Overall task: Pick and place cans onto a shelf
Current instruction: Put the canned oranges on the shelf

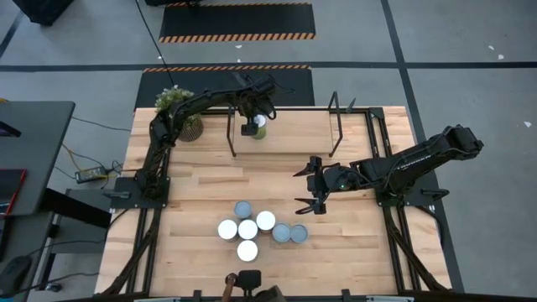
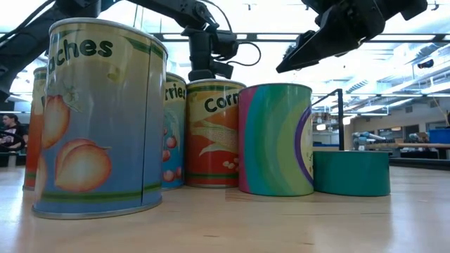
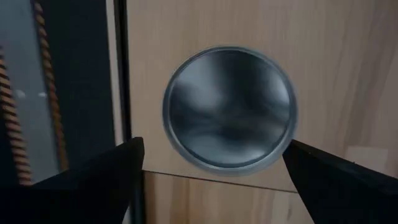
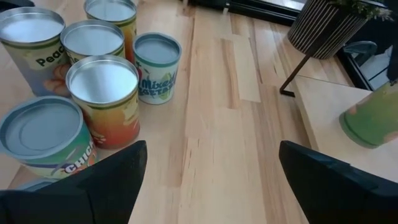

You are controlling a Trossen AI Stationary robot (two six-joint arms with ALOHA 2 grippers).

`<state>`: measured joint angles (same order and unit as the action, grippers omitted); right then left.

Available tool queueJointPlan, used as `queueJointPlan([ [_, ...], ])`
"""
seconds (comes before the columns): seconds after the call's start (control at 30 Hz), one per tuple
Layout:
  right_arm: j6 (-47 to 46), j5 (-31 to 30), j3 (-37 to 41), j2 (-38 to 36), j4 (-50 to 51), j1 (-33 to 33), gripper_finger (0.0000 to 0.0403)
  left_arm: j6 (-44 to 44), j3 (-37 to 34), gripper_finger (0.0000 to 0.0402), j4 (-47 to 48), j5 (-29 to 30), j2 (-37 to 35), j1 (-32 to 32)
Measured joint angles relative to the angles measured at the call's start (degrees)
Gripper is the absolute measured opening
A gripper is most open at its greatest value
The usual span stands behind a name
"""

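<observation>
Left gripper (image 1: 252, 128) spread, released above green tin (image 1: 259, 127) on wood-topped shelf (image 1: 294, 134); right gripper (image 1: 304, 187) spread, empty, aiming at bare table between clustered tins (image 1: 247, 229) and shelf.

Bright, even light falls from overhead; in the low view the ceiling strip lights (image 2: 394, 53) blow out to white toward one o'clock, so both arms read as dark silhouettes against the glare. The nearest can (image 2: 98, 116) there looms large, its label lit softly from the front, and the background room goes hazy. From above, the table (image 1: 193, 252) is evenly lit with only faint shadows beneath the arms. The left wrist view is soft: the can top (image 3: 229, 107) shows smeared grey reflections, and the fingers (image 3: 81, 186) are blurred black wedges. The right wrist view is sharper, with pale glare on the can tops (image 4: 102, 78).
</observation>
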<state>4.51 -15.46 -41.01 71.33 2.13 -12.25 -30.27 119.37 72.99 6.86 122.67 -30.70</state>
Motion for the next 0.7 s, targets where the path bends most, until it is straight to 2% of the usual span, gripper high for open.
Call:
queueJointPlan([
  [0.4, 0.0, 0.5, 0.0, 0.0, -0.5, 0.0, 0.0373, 1.4, -2.9, 0.0389, -0.8, -1.2, 0.0, -0.3],
  [0.7, 0.0, 0.6, 0.0, 0.0, -0.6, 0.0, 0.0373, 7.8, -3.9, 0.0389, -1.9, -2.5, 0.0, 0.4],
])
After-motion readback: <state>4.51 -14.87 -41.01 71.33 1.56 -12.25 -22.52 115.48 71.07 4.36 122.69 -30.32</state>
